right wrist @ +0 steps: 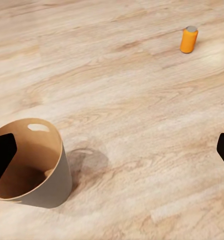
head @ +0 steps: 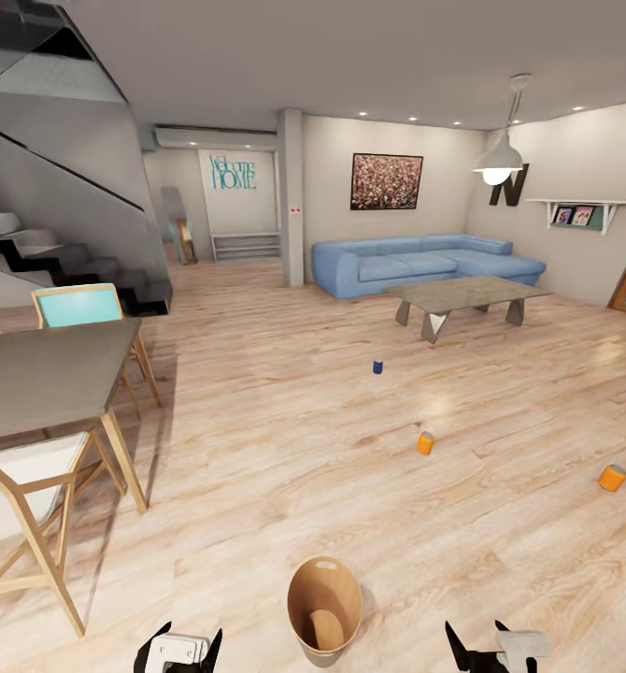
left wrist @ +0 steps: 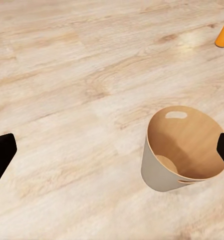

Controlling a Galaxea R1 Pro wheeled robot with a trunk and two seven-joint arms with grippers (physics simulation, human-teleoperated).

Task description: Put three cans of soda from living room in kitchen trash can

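The trash can (head: 303, 599), grey outside and tan inside, stands upright on the wooden floor just ahead of me, between my two grippers; nothing shows inside it. A dark blue soda can (head: 377, 366) stands farther off, toward the coffee table. One orange can (head: 426, 443) stands mid-floor and another (head: 612, 478) far right. My left gripper (head: 190, 637) and right gripper (head: 478, 637) hang low and open, holding nothing. The left wrist view has the bin (left wrist: 154, 176) beside the open left gripper (left wrist: 113, 152) and an orange can (left wrist: 223, 36). The right wrist view has the bin (right wrist: 56, 192), an orange can (right wrist: 189, 39) and the open right gripper (right wrist: 113, 152).
A grey dining table (head: 42, 379) with wooden chairs (head: 23, 505) stands at my left. A blue corner sofa (head: 425, 264) and a grey coffee table (head: 467, 299) are at the back right. Stairs (head: 61, 252) rise at the far left.
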